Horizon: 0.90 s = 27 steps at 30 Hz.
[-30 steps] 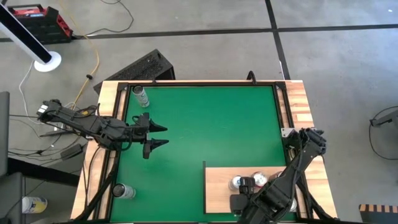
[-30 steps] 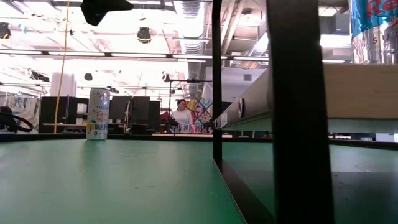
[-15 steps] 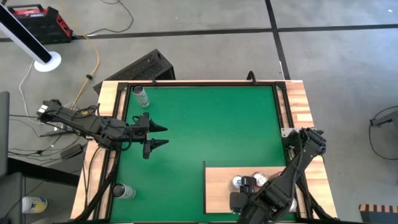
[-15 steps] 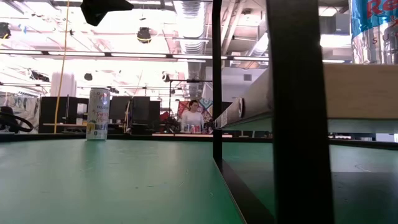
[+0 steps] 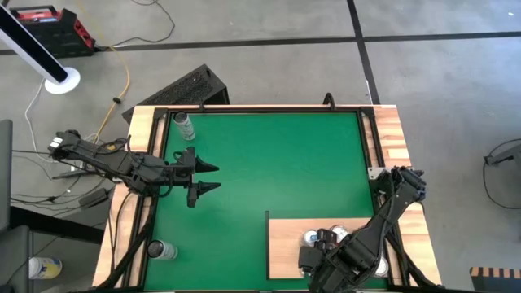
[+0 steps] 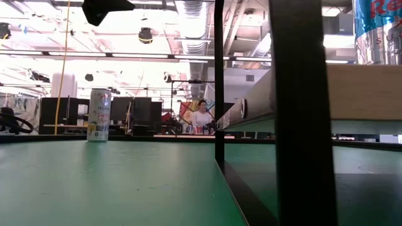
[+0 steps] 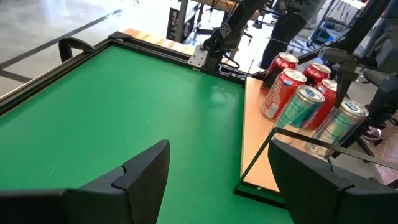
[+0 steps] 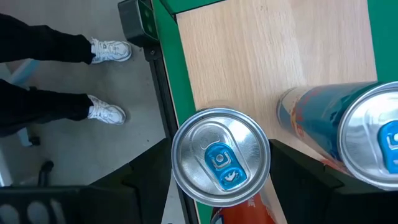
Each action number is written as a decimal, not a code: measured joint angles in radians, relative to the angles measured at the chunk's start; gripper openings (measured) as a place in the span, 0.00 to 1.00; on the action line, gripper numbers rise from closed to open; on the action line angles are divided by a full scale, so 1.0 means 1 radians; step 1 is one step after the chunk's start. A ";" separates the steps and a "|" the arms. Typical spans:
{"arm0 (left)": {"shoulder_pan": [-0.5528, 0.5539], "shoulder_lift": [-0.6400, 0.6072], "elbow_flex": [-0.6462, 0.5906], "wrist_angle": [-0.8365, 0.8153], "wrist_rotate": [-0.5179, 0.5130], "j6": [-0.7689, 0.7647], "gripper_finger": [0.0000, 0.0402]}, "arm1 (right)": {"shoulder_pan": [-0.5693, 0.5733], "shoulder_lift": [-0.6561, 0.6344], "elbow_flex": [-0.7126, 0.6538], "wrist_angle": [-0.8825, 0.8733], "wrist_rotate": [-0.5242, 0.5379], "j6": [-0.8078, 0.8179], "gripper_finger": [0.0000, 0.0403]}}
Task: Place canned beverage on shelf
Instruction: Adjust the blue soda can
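The right end effector (image 8: 217,186) hangs over the pale wood shelf (image 8: 280,56), its dark fingers straddling a teal can (image 8: 221,158) with a silver top and blue tab; whether they touch it cannot be told. The left wrist view shows six cans (image 7: 305,102) there, red and teal. The low view reads "Re" on one can (image 6: 375,31). Farther off, the left end effector (image 5: 205,179) hovers spread over the green desk (image 5: 277,163), near a lone can (image 5: 186,126).

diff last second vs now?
The right pincer shifted slightly along the shelf toward the table's left side, over the can between its fingers. Background person walked right. The left pincer and the mat's two cans stayed put.
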 joint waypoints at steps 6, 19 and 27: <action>0.000 0.000 0.000 0.000 0.000 0.001 0.64 | -0.003 0.000 0.000 -0.017 0.009 -0.001 0.65; 0.000 0.000 0.000 -0.001 0.001 0.009 0.64 | -0.007 0.000 0.000 -0.044 0.036 -0.004 0.65; 0.000 0.000 0.000 -0.001 0.001 0.009 0.64 | 0.000 0.000 0.000 -0.045 0.032 -0.034 0.65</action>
